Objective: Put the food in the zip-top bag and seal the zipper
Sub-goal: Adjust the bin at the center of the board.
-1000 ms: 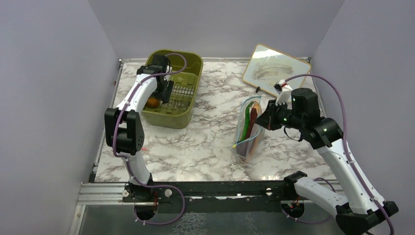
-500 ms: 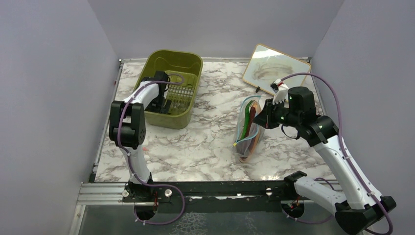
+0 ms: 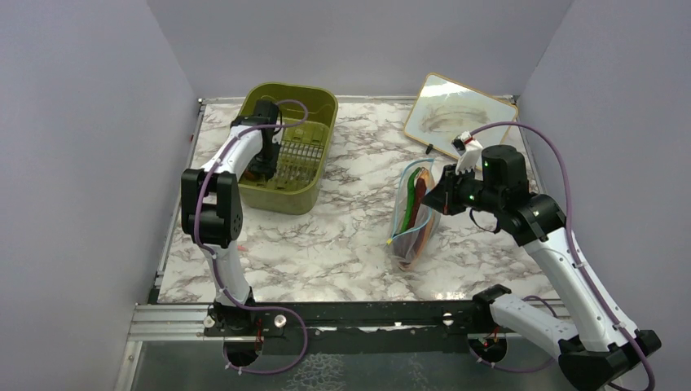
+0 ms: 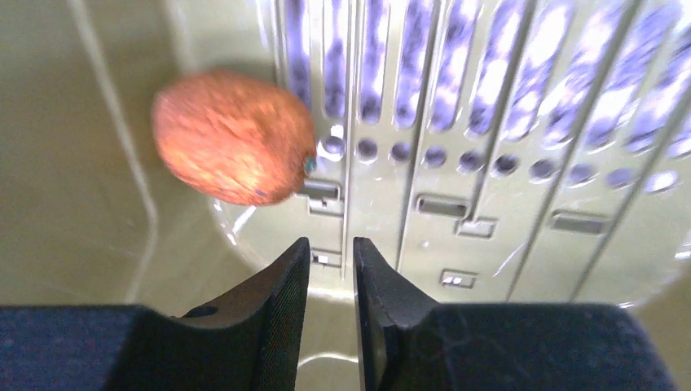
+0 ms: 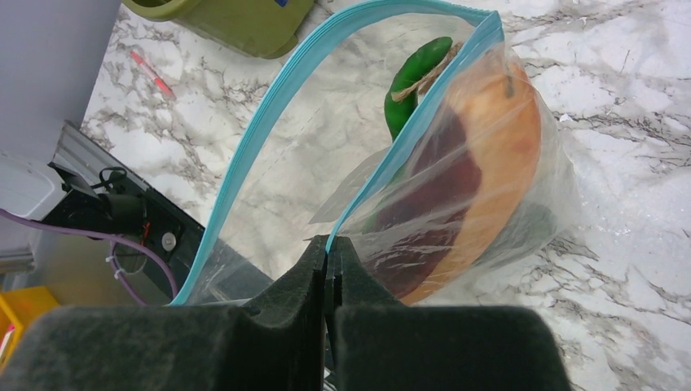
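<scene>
The clear zip-top bag (image 3: 411,216) stands open on the marble table, right of centre. It holds a long orange and dark red piece (image 5: 481,163) and a green vegetable (image 5: 415,73). My right gripper (image 3: 444,186) is shut on the near side of the bag's light blue zipper strip (image 5: 244,155), shown in the right wrist view (image 5: 330,244). My left gripper (image 3: 262,169) reaches down into the olive-green tub (image 3: 319,102). Its jaws (image 4: 332,244) stand a narrow gap apart and hold nothing. A round orange-brown food piece (image 4: 232,137) lies on the tub floor just ahead and left of them.
A framed whiteboard (image 3: 458,114) lies at the back right. A small red item (image 5: 149,72) lies on the table near the left front. The tub has a slotted floor (image 4: 489,98) and raised walls. Grey walls enclose the table on three sides.
My left gripper dropped from above the tub down into it. My right gripper and the bag moved only slightly.
</scene>
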You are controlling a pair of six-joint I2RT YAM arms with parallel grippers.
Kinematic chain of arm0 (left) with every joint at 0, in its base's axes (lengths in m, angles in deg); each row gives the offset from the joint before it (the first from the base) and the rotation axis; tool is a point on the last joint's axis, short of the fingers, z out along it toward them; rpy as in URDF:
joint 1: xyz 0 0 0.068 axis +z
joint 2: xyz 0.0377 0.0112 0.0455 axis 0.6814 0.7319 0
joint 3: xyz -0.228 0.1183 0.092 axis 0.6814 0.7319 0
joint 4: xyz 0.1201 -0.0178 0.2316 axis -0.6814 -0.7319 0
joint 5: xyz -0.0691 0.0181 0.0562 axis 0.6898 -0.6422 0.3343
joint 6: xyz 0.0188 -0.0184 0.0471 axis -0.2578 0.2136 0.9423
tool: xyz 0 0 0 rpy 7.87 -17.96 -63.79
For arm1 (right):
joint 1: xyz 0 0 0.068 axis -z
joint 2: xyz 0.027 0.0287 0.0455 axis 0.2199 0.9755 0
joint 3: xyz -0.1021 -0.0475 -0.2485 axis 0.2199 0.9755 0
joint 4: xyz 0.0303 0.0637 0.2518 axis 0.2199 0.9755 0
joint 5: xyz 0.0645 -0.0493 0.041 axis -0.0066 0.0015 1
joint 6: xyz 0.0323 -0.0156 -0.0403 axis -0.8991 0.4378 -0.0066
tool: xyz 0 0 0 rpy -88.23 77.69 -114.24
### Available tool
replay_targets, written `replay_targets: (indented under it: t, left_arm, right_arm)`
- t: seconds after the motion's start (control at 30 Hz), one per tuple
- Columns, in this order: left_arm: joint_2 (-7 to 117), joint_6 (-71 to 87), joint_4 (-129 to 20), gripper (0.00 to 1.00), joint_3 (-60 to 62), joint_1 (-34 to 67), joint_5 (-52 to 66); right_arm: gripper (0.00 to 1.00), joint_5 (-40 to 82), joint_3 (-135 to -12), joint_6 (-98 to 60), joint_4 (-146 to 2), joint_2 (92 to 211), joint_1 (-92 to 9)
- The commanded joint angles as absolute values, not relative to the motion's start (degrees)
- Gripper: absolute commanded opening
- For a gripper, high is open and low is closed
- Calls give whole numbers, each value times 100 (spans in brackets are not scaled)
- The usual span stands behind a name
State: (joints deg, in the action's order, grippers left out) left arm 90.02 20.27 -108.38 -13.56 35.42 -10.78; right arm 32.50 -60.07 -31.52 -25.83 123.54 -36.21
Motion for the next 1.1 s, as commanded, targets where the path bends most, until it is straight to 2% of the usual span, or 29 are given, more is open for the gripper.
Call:
replay_targets:
  t: [0.0,0.17,0.27,0.37,0.57,0.67,0.8,1.07]
  left_arm:
    - [8721,1887,-10695,26,-2234,3504,-662]
    - [8389,1756,-10757,24,-2464,3502,-1030]
    - [8135,1614,-10809,32,-2263,3504,-1608]
    - [7793,1131,-10916,51,-2105,3504,-2599]
    - [6330,-249,-10806,64,-1435,3504,-3340]
    - [5595,-1433,-10828,65,-856,3512,-3571]
    - [5000,-2479,-10992,64,-284,3513,-3234]
    - [4871,-4117,-10832,66,453,3583,-2845]
  right_arm:
    - [1,3253,-6121,-3090,-2620,12230,-3617]
    - [1,3216,-6065,-3132,-2658,12224,-3613]
    - [1,3265,-6033,-3138,-2685,12251,-3617]
    - [1,3303,-6032,-3088,-2695,12258,-3617]
    - [1,3429,-5926,-3035,-2785,12219,-3619]
    - [1,3528,-5853,-3048,-2862,12170,-3617]
    - [1,3577,-5814,-3063,-2870,12105,-3617]
    - [1,3557,-5829,-3100,-2804,11975,-3617]
